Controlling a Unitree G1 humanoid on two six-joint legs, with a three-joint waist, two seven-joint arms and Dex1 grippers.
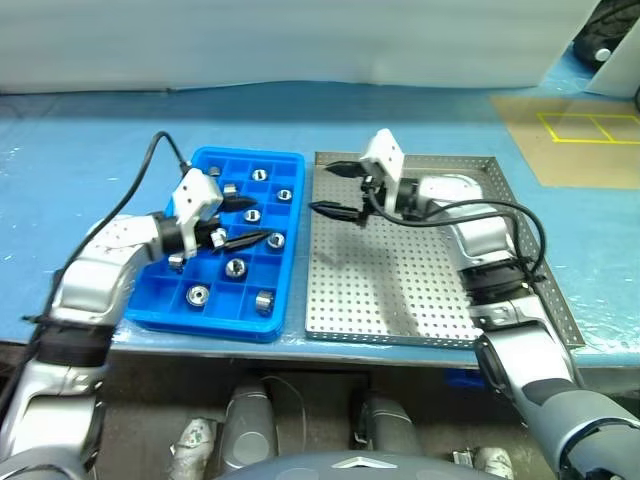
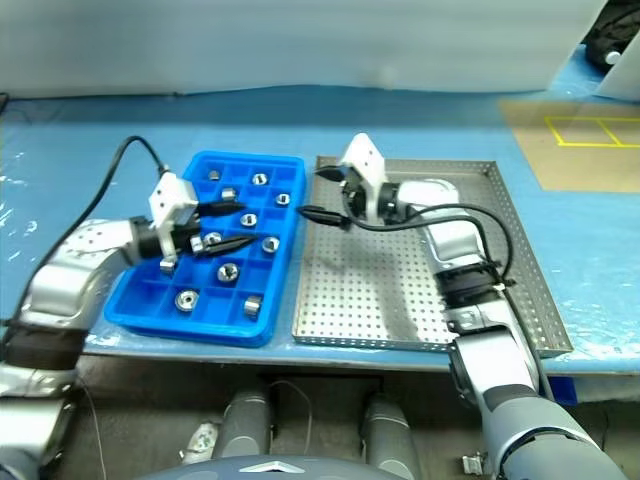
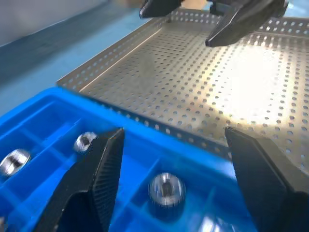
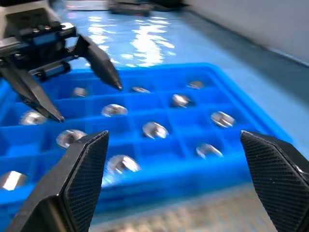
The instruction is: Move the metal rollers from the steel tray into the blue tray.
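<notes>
On the bench, the steel tray (image 1: 400, 290) at 3 o'clock shows a bare perforated floor; the metal rollers (image 1: 236, 266) sit singly in compartments of the blue tray (image 1: 290, 162) at 9 o'clock, so the transfer looks finished. Left gripper (image 1: 246, 222) hovers empty, fingers apart, over the blue tray; right gripper (image 1: 334, 190) spread wide, empty, over the steel tray's 10 o'clock corner. Blue sheet covers the bench (image 1: 80, 140); brown floor with yellow tape (image 1: 590, 127) at 1 o'clock.

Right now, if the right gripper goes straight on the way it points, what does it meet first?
Probably the blue tray, near its edge beside the steel tray. The open right gripper points toward it and slightly down. The left gripper hangs farther along; depth is unclear.
</notes>
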